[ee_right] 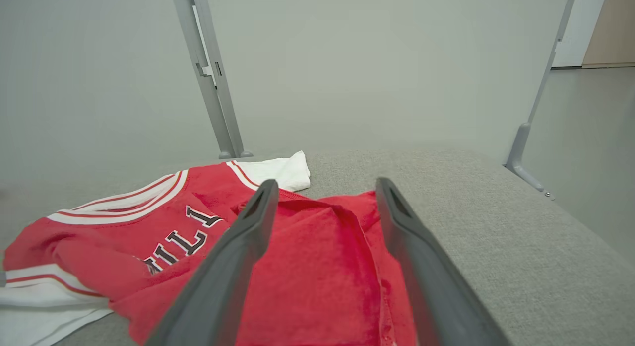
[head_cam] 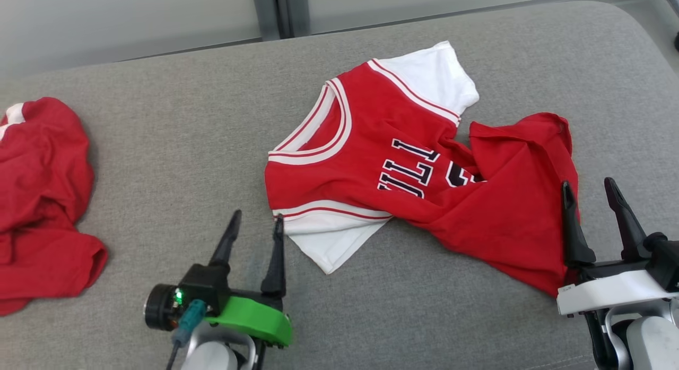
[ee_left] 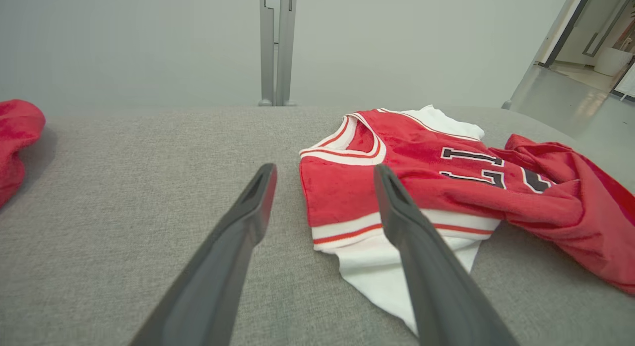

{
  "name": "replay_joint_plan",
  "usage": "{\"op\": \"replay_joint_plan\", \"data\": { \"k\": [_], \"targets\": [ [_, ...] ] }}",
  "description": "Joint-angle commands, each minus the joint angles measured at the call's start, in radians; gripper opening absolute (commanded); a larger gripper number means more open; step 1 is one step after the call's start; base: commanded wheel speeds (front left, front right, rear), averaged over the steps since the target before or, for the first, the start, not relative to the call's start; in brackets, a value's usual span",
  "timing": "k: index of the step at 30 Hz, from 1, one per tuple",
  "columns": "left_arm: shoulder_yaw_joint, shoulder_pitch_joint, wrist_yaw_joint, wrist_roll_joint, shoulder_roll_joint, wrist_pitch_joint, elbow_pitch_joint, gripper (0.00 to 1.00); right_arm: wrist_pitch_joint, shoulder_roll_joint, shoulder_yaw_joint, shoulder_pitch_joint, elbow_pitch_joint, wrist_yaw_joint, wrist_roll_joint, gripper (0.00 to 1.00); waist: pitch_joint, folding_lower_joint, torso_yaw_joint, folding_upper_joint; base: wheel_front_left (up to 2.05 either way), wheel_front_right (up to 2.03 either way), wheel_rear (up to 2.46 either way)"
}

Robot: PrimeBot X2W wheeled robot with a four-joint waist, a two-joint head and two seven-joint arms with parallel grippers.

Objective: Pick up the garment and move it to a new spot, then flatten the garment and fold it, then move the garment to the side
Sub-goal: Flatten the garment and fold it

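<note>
The red jersey [head_cam: 382, 163] lies across the grey padded worktop [head_cam: 175, 147] between my two arms. Its long axis runs left to right in the head view, with the collar toward my left and the hem end toward my right. That hem end [head_cam: 525, 163] is folded back over the body and rumpled, so the jersey is not flat.

My right end effector [head_cam: 588, 183] is the nearer one. It sits over the rumpled hem with both fingers spread wide and nothing between them, though I cannot tell whether the tips touch the cloth. My left end effector [head_cam: 257, 217] is also fully spread and empty, just beside the near white sleeve [head_cam: 329, 242], which points toward me.

I judge the flattening turns on drawing the hem rightward, away from the collar. The worktop's rounded right edge is near that side, so room there is limited. There is more bare grey to my left, up to a second red garment [head_cam: 37, 200] lying well apart.
</note>
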Motion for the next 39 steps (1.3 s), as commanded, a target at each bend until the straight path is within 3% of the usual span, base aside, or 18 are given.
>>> {"op": "replay_joint_plan", "data": {
  "k": [1, 3, 7, 14, 20, 26, 27, 28, 29, 31, 39],
  "targets": [
    [-0.026, 0.004, -0.025, -0.007, 0.003, 0.001, 0.007, 1.0, -0.004, 0.005, -0.004, -0.012, -0.009, -0.001, -0.01, 1.0, -0.003, 0.0, 0.026, 0.0, 0.0, 0.0, 0.0],
    [-0.083, 0.006, -0.065, 0.014, 0.003, 0.001, 0.048, 1.0, -0.004, 0.009, -0.008, -0.013, -0.014, -0.001, -0.017, 1.0, -0.004, 0.0, 0.034, 0.0, 0.0, 0.0, 0.0],
    [-0.161, -0.009, -0.094, -0.042, 0.005, 0.001, 0.162, 1.0, -0.003, 0.013, -0.01, -0.02, -0.022, -0.001, -0.025, 1.0, -0.001, 0.0, 0.036, 0.0, 0.0, 0.0, 0.0],
    [-0.255, -0.094, -0.042, -0.217, 0.004, 0.043, 0.339, 1.0, -0.004, 0.017, -0.015, -0.035, -0.027, -0.001, -0.025, 1.0, 0.021, 0.0, 0.002, 0.0, 0.0, 0.0, 0.0],
    [-0.314, -0.145, -0.048, -0.365, 0.004, 0.086, 0.401, 1.0, -0.004, 0.028, -0.017, -0.042, -0.023, -0.001, -0.025, 1.0, 0.037, 0.0, -0.029, 0.0, 0.0, 0.0, 0.0],
    [-0.354, -0.19, -0.027, -0.409, 0.004, 0.07, 0.454, 1.0, -0.004, 0.035, -0.027, -0.046, -0.016, -0.001, -0.027, 1.0, 0.044, 0.0, -0.048, 0.0, 0.0, 0.0, 0.0],
    [-0.363, -0.196, -0.027, -0.411, 0.004, 0.067, 0.465, 0.44, -0.004, 0.035, -0.028, -0.047, -0.015, -0.001, -0.028, 1.0, 0.044, 0.0, -0.05, 0.0, 0.0, 0.0, 0.0],
    [-0.369, -0.199, -0.026, -0.412, 0.004, 0.064, 0.471, 0.12, -0.004, 0.036, -0.029, -0.047, -0.014, -0.001, -0.028, 1.0, 0.045, 0.0, -0.051, 0.0, 0.0, 0.0, 0.0],
    [-0.378, -0.204, -0.032, -0.411, 0.004, 0.059, 0.477, 0.0, -0.004, 0.036, -0.032, -0.047, -0.012, -0.001, -0.029, 1.0, 0.044, 0.0, -0.05, 0.0, 0.0, 0.0, 0.0],
    [-0.395, -0.205, -0.048, -0.412, 0.002, 0.051, 0.487, 0.0, -0.004, 0.038, -0.037, -0.042, -0.01, -0.001, -0.03, 1.0, 0.039, 0.0, -0.047, 0.0, 0.0, 0.0, 0.0],
    [-0.344, -0.209, 0.004, -0.381, 0.02, 0.001, 0.49, 0.0, -0.004, 0.046, -0.053, -0.018, 0.028, -0.001, -0.044, 1.0, -0.004, 0.0, -0.013, 0.0, 0.0, 0.0, 0.0]
  ]
}}
